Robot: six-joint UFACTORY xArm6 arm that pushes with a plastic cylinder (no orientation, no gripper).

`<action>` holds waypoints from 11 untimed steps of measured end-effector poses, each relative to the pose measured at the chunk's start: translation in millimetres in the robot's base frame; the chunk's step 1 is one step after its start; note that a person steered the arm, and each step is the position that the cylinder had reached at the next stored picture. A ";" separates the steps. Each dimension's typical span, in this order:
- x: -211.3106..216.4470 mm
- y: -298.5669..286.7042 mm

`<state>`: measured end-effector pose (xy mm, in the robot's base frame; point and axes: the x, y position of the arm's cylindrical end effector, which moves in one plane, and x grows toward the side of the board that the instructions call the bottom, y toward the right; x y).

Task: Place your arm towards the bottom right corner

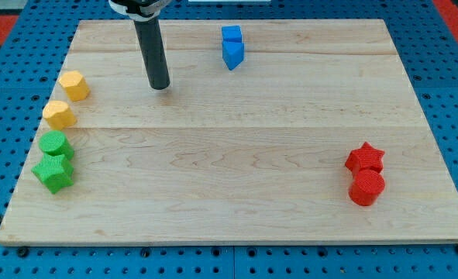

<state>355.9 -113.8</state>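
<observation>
My tip [160, 86] rests on the wooden board [236, 155] in its upper left part, right of the yellow blocks and left of the blue ones, touching none. A blue cube [231, 34] and a blue wedge-shaped block [233, 54] sit at the top centre. A red star [365, 157] and a red round block [366, 187] sit near the view's right edge, towards the bottom right corner.
Along the left edge stand a yellow hexagonal block, a yellow heart-shaped block, a green round block [55, 144] and a green star [54, 172]. Blue pegboard [453, 70] surrounds the board.
</observation>
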 end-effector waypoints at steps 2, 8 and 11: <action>0.0 1.4; 42.1 12.3; 203.0 28.0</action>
